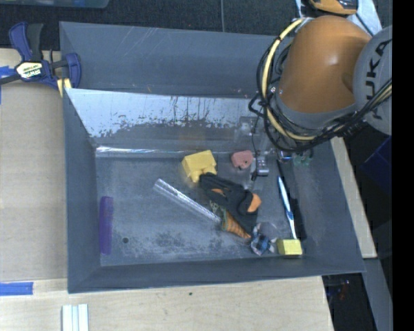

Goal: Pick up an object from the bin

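Large dark letters, partly cut off, stood on the pale casing of the arm [378,61]; only "KU" could be made out. Nothing lying in the bin [193,67] bore writing that could be read.

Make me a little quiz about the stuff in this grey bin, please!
1. True or false: the thin purple stick lies by itself on the left side of the grey metal bin, apart from the other things.
2. Which thing lies nearest the gripper? A) the small pink lump; B) the thin purple stick; C) the little yellow cube in the front right corner.
3. Fill in: the chunky block just behind the clear plastic tube is coloured ____.

Key: 1 true; 2 A; 3 yellow.
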Tool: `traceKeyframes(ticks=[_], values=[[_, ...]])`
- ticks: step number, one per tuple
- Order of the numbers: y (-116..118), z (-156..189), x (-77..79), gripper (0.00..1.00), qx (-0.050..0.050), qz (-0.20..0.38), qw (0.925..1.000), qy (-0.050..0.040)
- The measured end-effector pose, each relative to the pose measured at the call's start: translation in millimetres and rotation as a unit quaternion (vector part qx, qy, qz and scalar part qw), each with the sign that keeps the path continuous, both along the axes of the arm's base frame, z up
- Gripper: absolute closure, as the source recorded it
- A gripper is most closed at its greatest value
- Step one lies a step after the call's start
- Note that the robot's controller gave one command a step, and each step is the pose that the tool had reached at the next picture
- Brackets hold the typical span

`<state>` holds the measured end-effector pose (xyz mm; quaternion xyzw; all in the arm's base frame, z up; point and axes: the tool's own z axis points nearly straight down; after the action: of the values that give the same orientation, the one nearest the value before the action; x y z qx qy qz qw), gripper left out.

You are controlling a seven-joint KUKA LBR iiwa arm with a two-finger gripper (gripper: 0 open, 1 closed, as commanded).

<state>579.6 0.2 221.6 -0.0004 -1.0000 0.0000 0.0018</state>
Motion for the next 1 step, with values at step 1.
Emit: traceKeyframes(ticks=[1], values=[[0.0, 3.8, 1.6, 0.00, 0.000, 0.000, 1.0000, -0.0038]])
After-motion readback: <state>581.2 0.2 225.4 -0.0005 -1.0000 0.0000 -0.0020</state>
